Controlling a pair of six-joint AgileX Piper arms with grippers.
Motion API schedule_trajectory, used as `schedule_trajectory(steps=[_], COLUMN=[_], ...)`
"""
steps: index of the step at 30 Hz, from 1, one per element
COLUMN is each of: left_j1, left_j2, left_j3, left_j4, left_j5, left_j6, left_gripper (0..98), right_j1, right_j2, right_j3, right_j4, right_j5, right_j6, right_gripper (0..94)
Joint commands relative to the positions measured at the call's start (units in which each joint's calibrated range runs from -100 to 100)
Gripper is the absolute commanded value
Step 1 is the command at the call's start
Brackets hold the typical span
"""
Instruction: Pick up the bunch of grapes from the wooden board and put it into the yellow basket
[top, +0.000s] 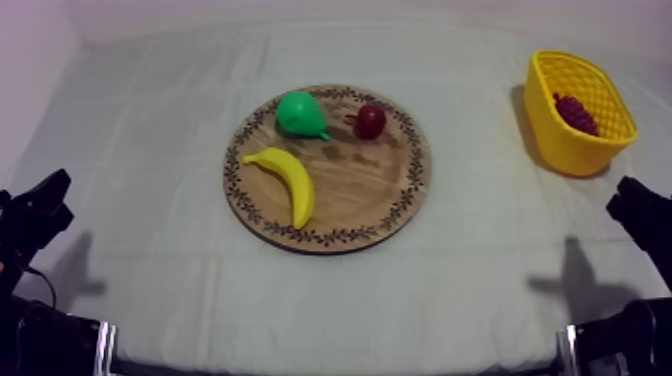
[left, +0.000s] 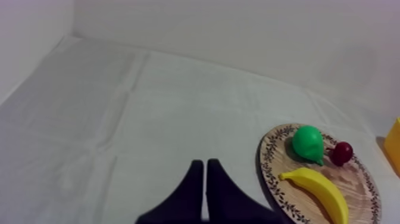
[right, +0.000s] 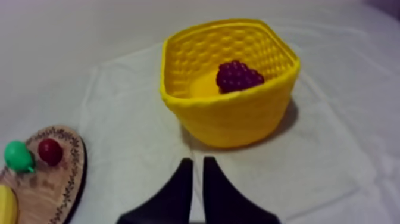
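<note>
at the far left the left gripper (left: 205, 170) sits low near the table's edge, its two black fingers pressed together into a narrow wedge with nothing between them. to its right, at the middle of the cloth (top: 150, 120), lies the wooden board (top: 395, 215), carrying a banana (top: 290, 182), a pear (top: 298, 113) and a small red fruit (top: 370, 121) (pear and red fruit toward the far rim, banana nearer). no grapes lie on it. farther right stands the yellow basket (top: 560, 145), well apart from the board. the bunch of grapes (top: 577, 113) is inside it, seemingly resting against one wall, though the angle makes that hard to settle. at the far right the right gripper (right: 197, 164) sits low at its side, pointed toward the basket, fingers closed on each other and holding nothing. judged from this layout, the task looks complete: the grapes are in the basket, both arms are clear of it, and nothing appears left to do.
</note>
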Motion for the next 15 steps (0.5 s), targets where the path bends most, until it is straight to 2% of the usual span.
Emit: schedule_trajectory(steps=[1,3,5,11,15], left_j1=[0.0,0.0,0.0,0.0,0.0], left_j2=[0.0,0.0,0.0,0.0,0.0], left_j3=[0.0,0.0,0.0,0.0,0.0], left_j4=[0.00,0.00,0.00,0.00,0.00], left_j5=[0.0,0.0,0.0,0.0,0.0], left_j6=[0.0,0.0,0.0,0.0,0.0], left_gripper=[0.1,0.1,0.1,0.1,0.1], right_j1=[0.0,-0.1,0.0,0.0,0.0], right_j2=[0.0,0.0,0.0,0.0,0.0], right_j3=[0.0,0.0,0.0,0.0,0.0], right_j4=[0.7,1.0,1.1,1.2,1.3], right_j5=[1.9,2.7,3.1,3.5,3.5], right_j6=[-4.6,-2.7,1.0,16.0,20.2], right_gripper=[5.0,2.6,1.4,0.4,0.3])
